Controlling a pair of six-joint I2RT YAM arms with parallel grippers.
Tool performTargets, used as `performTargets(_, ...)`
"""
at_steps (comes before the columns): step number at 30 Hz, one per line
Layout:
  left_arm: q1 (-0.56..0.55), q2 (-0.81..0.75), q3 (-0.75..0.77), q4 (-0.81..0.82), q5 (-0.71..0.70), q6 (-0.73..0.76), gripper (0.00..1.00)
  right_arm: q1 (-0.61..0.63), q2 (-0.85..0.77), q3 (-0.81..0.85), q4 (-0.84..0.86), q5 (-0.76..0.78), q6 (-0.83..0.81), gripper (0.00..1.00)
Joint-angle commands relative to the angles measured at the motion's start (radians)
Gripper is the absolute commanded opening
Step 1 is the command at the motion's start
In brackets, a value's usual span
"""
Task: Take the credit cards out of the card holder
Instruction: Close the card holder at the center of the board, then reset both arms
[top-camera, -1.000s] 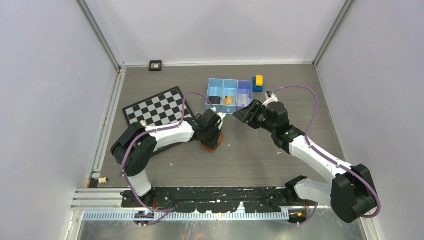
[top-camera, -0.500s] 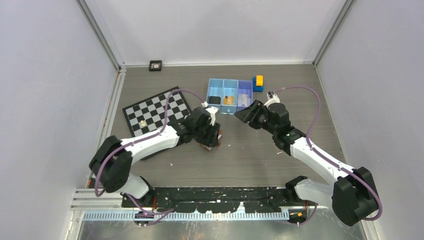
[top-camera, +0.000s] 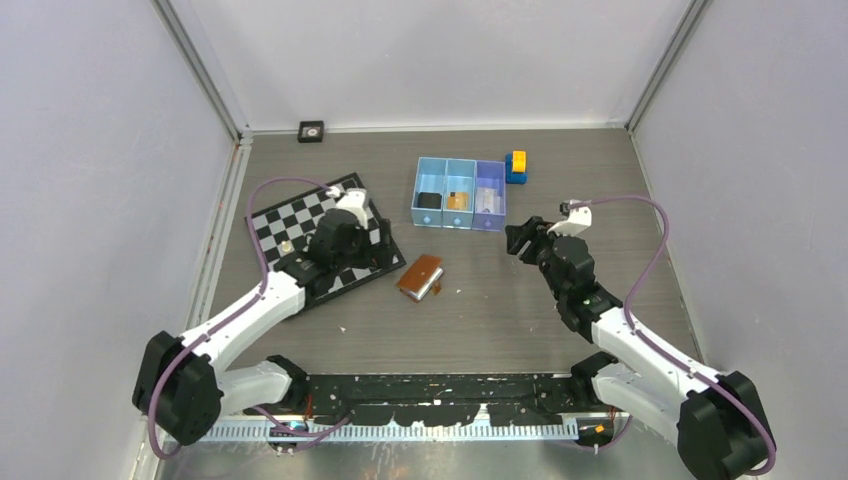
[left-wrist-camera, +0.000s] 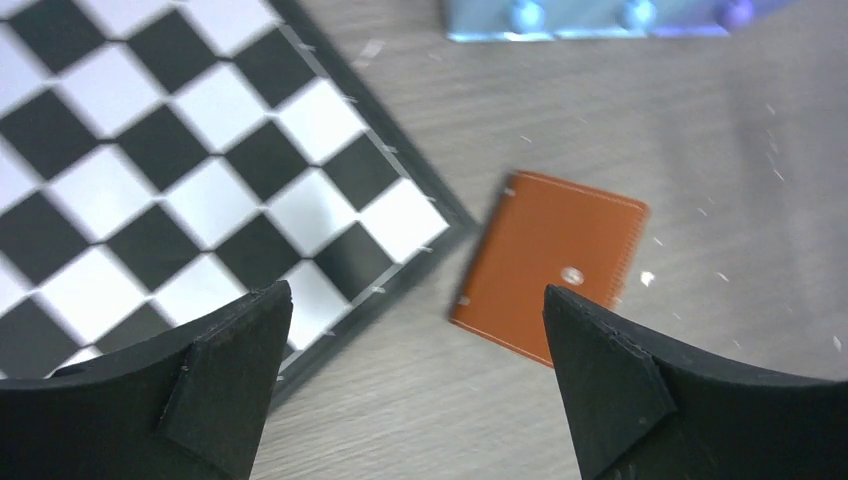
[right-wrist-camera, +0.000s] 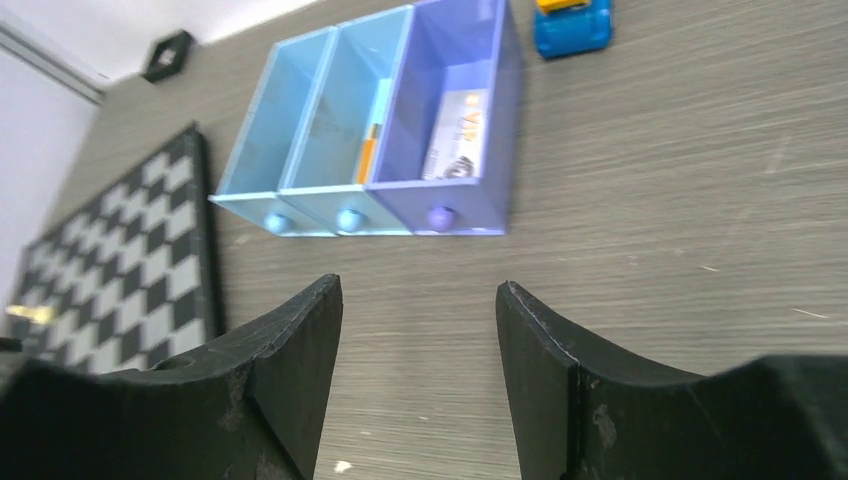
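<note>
- One wood-grain table, bearing all below.
- Black-and-white checkerboard, flat at left, partly under the left arm.
- Left gripper: fingers spread wide, empty, hovering over the checkerboard's corner, card holder ahead on the table.
- Right gripper: fingers parted, empty, above bare table, pointed at the tray.
- Blue three-compartment tray, at back centre.
- Brown card holder: flat on the table, brown side up, just beside the checkerboard's corner, touched by neither gripper.
- Three small items, one per tray compartment: dark, orange, pale.
- Yellow-and-blue toy block, just right of the tray.
</note>
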Motion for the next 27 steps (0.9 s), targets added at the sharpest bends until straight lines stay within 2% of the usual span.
performTargets(1, 0.074, -0.100, -0.045, 0.076, -0.143, 0.070, 1.00, -0.024, -0.010, -0.036, 0.153, 0.109, -0.188, 0.63)
performTargets(4, 0.086, -0.168, -0.086, 0.106, -0.269, 0.143, 1.00, -0.090, -0.001, 0.011, 0.065, 0.140, -0.251, 0.64)
performTargets(7, 0.110, -0.244, -0.199, 0.256, -0.310, 0.227, 1.00, -0.138, 0.026, 0.027, 0.038, 0.181, -0.298, 0.65)
performTargets(11, 0.170, -0.359, -0.397, 0.535, -0.263, 0.352, 1.00, -0.175, 0.093, -0.037, 0.175, 0.206, -0.385, 0.65)
performTargets(13, 0.242, -0.382, -0.463, 0.624, -0.231, 0.345, 1.00, -0.208, 0.146, -0.062, 0.246, 0.185, -0.403, 0.65)
performTargets(17, 0.392, -0.270, -0.483, 0.719, -0.156, 0.287, 0.95, -0.314, 0.298, -0.068, 0.373, 0.093, -0.368, 0.65)
performTargets(18, 0.412, -0.247, -0.477, 0.716, -0.132, 0.285, 0.95, -0.332, 0.319, -0.047, 0.334, 0.078, -0.366, 0.65)
performTargets(21, 0.433, -0.166, -0.510, 0.835, -0.140, 0.298, 0.94, -0.377, 0.365, -0.042, 0.358, 0.034, -0.389, 0.66)
performTargets(26, 0.447, 0.094, -0.507, 1.076, -0.104, 0.347, 0.90, -0.387, 0.499, -0.126, 0.660, 0.027, -0.445, 0.68)
performTargets(27, 0.448, 0.088, -0.486, 1.020, -0.100, 0.345, 0.90, -0.388, 0.515, -0.128, 0.670, 0.034, -0.445, 0.69)
